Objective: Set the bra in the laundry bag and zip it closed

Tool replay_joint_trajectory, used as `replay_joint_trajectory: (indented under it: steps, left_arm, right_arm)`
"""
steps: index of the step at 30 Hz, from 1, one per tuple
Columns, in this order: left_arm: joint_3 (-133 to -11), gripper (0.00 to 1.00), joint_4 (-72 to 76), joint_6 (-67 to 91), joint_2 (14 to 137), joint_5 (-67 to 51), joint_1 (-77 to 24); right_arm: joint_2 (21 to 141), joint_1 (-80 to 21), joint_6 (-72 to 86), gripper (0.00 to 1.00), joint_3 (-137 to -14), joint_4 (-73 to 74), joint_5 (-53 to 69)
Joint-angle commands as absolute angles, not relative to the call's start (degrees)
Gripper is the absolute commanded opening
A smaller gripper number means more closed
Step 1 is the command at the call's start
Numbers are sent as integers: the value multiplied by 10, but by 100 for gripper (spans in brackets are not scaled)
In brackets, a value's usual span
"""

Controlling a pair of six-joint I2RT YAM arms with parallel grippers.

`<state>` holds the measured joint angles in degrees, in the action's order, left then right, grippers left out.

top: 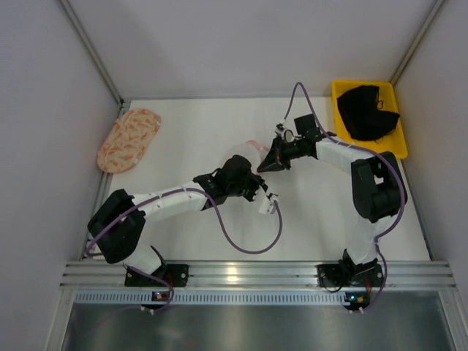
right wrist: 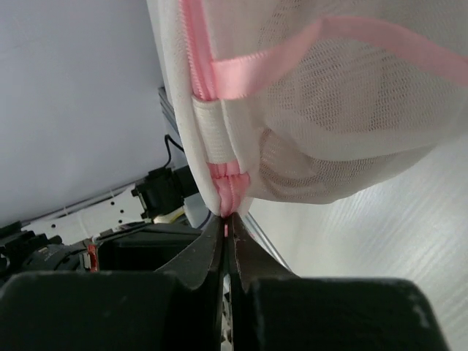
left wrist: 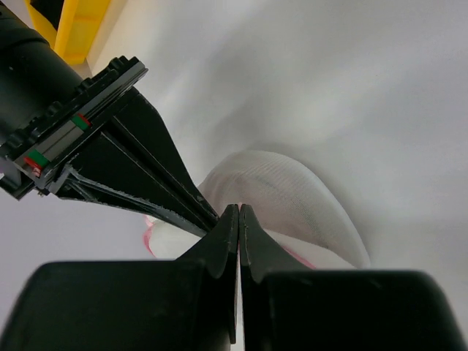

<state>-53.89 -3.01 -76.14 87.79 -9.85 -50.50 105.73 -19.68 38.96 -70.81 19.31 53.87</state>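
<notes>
The laundry bag [right wrist: 344,110], white mesh with a pink zip rim [right wrist: 196,51], hangs between my two grippers above the middle of the table. In the top view a pink edge and some white mesh of it [top: 254,145] show. My right gripper [right wrist: 228,216] is shut on the end of the pink zip. My left gripper [left wrist: 239,212] is shut on the bag's edge [left wrist: 292,197], tip to tip with the right gripper's fingers [left wrist: 157,179]. A pink band [right wrist: 307,44] runs across the mesh from the zip. A pale mass shows through the mesh; I cannot tell if it is the bra.
A yellow bin [top: 344,91] holding a black garment [top: 369,110] stands at the back right, close behind my right arm. A peach patterned oval fabric piece [top: 129,139] lies at the back left by the wall.
</notes>
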Motion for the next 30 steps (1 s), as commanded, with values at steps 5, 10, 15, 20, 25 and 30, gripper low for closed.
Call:
replay_joint_trajectory:
  steps: [5,10,15,20,25,30]
  left_arm:
    - [-527,0,-27,-729,846,-136,-508]
    - [-509,0,-50,-723,824,-151,-509]
    - [-499,0,-78,-717,804,-172,-511]
    - [-499,0,-107,-704,794,-185,-512]
    - [-518,0,-109,-680,805,-170,-511]
    - [-563,0,-98,-646,844,-141,-510]
  right_arm:
    - [1078,-178,385,0,-773,171,534]
    - [1102,-163,365,0,-808,182,531]
    - [1128,-150,359,0,-842,181,527]
    - [1146,-140,366,0,-861,173,529]
    - [1149,-136,372,15,-879,177,562]
    - [1102,-128,329,62,-851,248,570]
